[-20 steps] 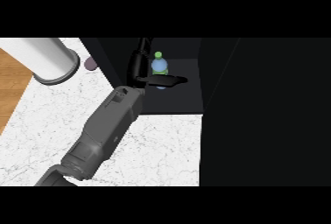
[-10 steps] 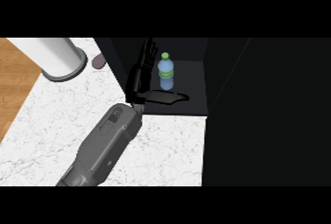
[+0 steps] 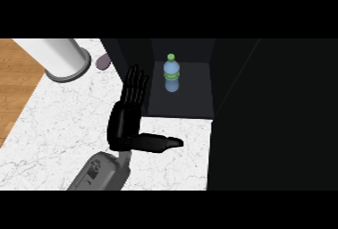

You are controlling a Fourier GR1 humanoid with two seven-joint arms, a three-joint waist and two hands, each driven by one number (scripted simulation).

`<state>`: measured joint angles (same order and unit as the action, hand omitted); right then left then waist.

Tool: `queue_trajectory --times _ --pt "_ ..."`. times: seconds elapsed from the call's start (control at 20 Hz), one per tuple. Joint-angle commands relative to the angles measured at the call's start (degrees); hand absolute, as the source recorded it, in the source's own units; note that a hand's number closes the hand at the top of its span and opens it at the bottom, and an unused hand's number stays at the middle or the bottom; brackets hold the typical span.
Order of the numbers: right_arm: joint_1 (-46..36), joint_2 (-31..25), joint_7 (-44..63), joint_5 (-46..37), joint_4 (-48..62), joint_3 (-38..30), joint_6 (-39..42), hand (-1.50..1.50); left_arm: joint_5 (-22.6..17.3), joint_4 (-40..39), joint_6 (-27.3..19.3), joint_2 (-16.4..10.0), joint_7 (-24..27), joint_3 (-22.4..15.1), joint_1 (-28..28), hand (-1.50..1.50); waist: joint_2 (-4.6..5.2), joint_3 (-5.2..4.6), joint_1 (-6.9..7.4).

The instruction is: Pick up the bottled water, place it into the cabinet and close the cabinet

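Note:
The bottled water point(image 3: 170, 75), clear blue with a green cap, stands upright inside the dark cabinet point(image 3: 188, 96), free of any hand. My left hand point(image 3: 125, 123) hovers over the white marble counter point(image 3: 59, 134) just outside the cabinet's left front corner. Its fingers point(image 3: 135, 87) point straight towards the back and its thumb point(image 3: 158, 143) sticks out to the right. The hand is open and holds nothing. The bottle is a short way to the upper right of the fingertips. My right hand does not show.
A tall white cylinder point(image 3: 56, 56) stands at the back left of the counter, with a small purple object point(image 3: 103, 61) beside it. A broad black panel point(image 3: 271, 116) fills the right side. Wooden surface point(image 3: 13, 85) lies beyond the counter's left edge.
My left hand has let go of the bottle, pulled back out of the cabinet towards me and straightened its fingers. The bottle stays standing inside.

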<state>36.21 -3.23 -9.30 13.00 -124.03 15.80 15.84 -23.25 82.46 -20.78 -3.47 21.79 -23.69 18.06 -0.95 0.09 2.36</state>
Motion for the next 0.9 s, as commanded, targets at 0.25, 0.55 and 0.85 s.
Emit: queue_trajectory --times 0.25,0.55,0.85 --pt "-0.02 -6.34 -1.42 -4.43 -0.8 1.84 6.23 1.5 1.08 32.04 -2.33 -9.1 -8.63 -6.91 -20.25 -1.5 0.48 -0.05 -1.5" --pt "-0.5 -12.14 3.31 -8.28 -5.35 6.87 11.43 1.5 1.94 40.12 -2.38 -13.01 -4.39 -5.89 -31.17 -1.5 0.58 -0.12 -1.6" --pt "0.69 -11.62 5.36 -14.06 -9.82 16.54 11.39 1.5 -3.02 47.8 2.64 -19.43 -0.34 0.92 -43.24 -1.5 0.49 -0.19 -1.28"
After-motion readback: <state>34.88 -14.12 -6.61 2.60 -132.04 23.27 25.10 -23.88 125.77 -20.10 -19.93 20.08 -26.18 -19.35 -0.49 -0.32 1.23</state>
